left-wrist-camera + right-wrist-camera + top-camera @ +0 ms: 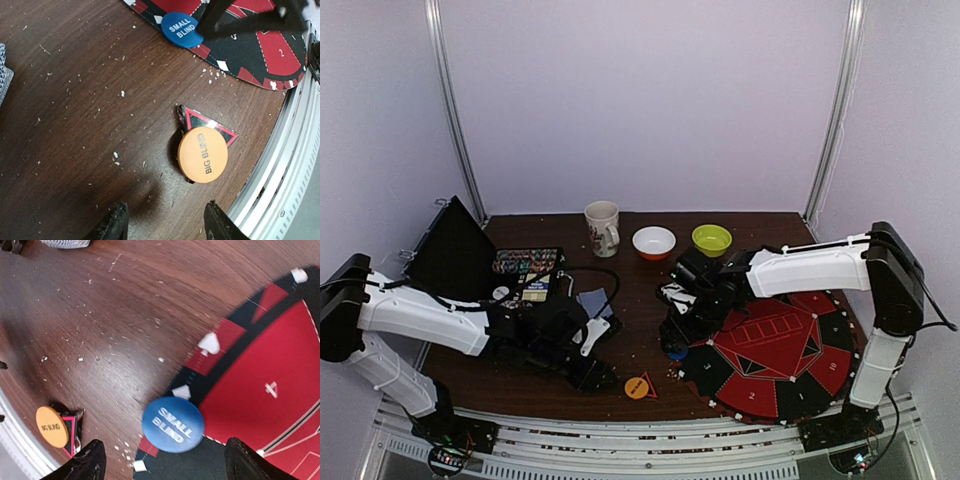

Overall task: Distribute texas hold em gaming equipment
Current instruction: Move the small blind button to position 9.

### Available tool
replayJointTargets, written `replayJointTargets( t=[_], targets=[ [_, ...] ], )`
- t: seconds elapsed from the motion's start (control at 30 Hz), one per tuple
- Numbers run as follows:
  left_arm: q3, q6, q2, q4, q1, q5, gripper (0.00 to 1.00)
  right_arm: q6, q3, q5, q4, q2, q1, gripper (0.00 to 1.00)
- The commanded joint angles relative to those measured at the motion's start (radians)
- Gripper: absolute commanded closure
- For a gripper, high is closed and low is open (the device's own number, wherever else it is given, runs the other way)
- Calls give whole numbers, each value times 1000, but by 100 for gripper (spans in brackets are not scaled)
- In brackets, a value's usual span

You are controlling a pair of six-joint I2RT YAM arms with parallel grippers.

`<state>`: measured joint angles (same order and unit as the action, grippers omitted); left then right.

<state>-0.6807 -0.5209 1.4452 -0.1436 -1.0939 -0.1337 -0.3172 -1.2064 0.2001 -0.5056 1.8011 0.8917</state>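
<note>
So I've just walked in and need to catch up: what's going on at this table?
Two robot arms are laying out poker gear. The right gripper stands open over the blue SMALL BLIND disc, which lies free on the edge of the red-and-black poker mat. The left gripper is open and empty above the wooden table, close to the orange BIG BLIND disc, which partly covers a red-edged black triangular marker off the mat.
</note>
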Motion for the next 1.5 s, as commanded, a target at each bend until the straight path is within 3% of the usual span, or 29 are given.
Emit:
replayJointTargets(
  t=[0.0,0.2,0.4,0.7,1.1,1.27,1.47],
  targets=[
    [17,11,-32,19,5,10,46,27,-56,-216,-92,85,67,15],
    [33,13,-54,18,5,27,45,54,-116,-287,-132,182,121,19],
    [44,12,-69,17,5,35,45,47,-106,-311,-140,190,120,41],
    [44,18,-72,13,5,36,45,46,-118,-292,-186,163,121,64],
    [37,33,-72,15,5,49,45,-13,-59,-194,-227,-13,96,69],
    [29,33,-71,14,5,57,45,-31,42,-218,-248,-133,-69,71],
    [35,33,-84,15,5,71,44,13,226,-246,-232,-312,-514,72]
  ],
)
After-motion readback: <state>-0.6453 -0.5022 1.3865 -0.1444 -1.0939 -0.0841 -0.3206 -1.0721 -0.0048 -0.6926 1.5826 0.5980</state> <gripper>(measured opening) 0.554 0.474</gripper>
